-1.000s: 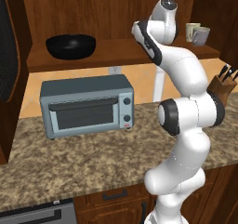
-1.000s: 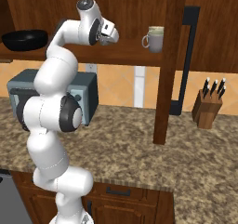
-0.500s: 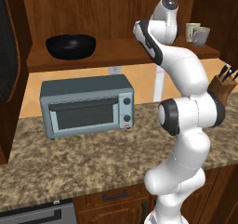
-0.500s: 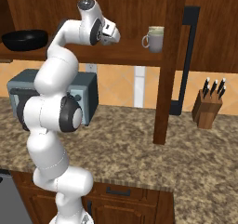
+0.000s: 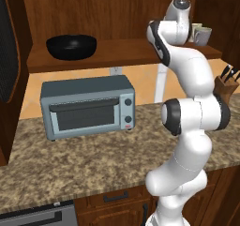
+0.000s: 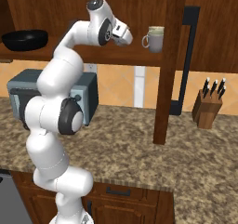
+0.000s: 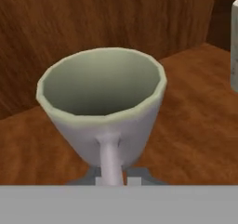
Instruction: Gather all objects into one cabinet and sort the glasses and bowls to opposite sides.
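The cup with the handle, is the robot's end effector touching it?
Touching. In the hand view the end effector has its two fingertips pressed on either side of the cup's handle, with no gap showing.

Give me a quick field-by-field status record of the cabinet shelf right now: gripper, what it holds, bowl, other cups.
gripper: gripper shut on the handle of a pale grey-green mug
held item: pale grey-green mug, upright, on the reddish-brown wooden shelf board, right part of it
bowl: wide glossy black bowl on the shelf's left end, apart from the mug
other cups: second pale cup beside the mug, near the shelf's right end
below the shelf: blue-grey toaster oven on the speckled stone counter
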